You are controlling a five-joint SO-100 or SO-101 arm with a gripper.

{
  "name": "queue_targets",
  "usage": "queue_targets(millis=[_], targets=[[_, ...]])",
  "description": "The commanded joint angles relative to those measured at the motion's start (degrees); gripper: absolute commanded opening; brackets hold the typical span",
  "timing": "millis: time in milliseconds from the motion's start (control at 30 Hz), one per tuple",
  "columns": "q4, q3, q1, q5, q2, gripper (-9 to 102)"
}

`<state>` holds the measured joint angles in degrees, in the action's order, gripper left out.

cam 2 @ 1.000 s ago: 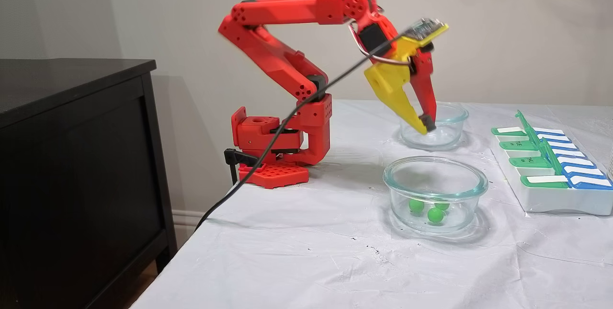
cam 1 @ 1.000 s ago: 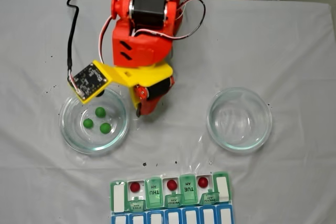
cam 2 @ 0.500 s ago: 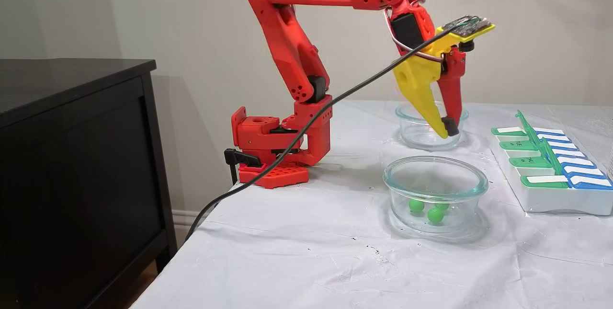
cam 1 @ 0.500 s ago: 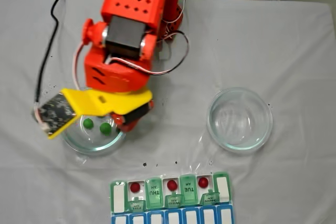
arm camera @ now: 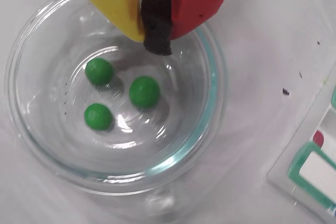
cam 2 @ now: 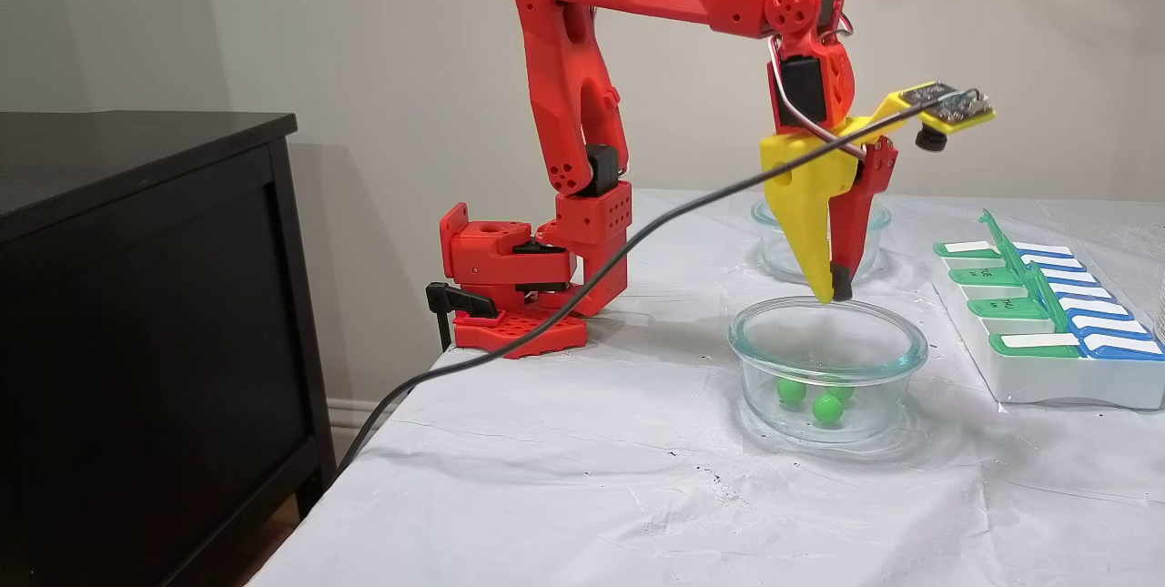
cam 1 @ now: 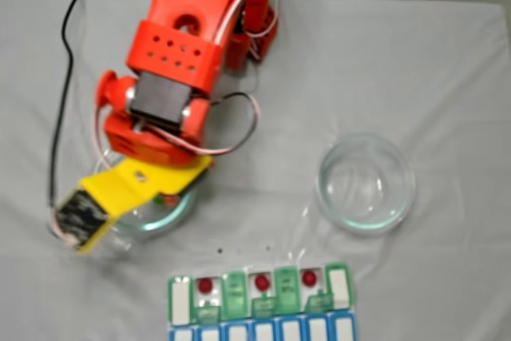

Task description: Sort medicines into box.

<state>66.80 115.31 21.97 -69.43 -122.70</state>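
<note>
The gripper (cam 2: 830, 295), jaws pressed together and empty, hangs over the rim of the dish (cam 2: 755, 332) holding three green balls (arm camera: 144, 91), apparently lined up for a pick; three red balls (cam 1: 259, 282) already sit in the box (cam 1: 235, 297).

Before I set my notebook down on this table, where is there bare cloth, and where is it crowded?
In the side fixed view, the near cloth in front of the dish with green balls is bare. From above, so is the patch between both dishes, with the empty dish bordering it. Crowded: under the end effector and at the pill organizer.
</note>
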Motion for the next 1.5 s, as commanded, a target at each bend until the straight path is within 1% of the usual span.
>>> queue_targets(millis=[0, 67, 133, 233, 333, 367, 400, 467, 567, 700, 867, 1033, 1467], targets=[[-0.5, 2.5, 3.6, -4.4, -2.7, 0], [-1.7, 5.5, 4.1, -5.9, -5.4, 0], [-3.8, 6.6, 5.3, -4.9, -7.4, 0], [-0.5, 3.6, 6.7, -6.0, -5.2, 0], [0.3, 2.4, 6.2, -4.7, -2.8, 4], [-0.8, 2.1, 6.2, -3.0, -2.1, 10], [-1.8, 1.5, 6.4, -0.9, -0.9, 12], [-1.1, -1.1, 6.9, 0.5, 2.2, 15], [-0.8, -3.1, 6.9, 3.1, 4.0, 16], [-1.5, -2.4, 6.7, 5.3, 2.0, 16], [-4.6, 1.3, 5.4, 8.1, -1.3, 17], [-7.3, 2.8, 3.7, 12.0, 1.0, 18], [-8.2, 1.8, 1.9, 13.6, 7.2, 19]])
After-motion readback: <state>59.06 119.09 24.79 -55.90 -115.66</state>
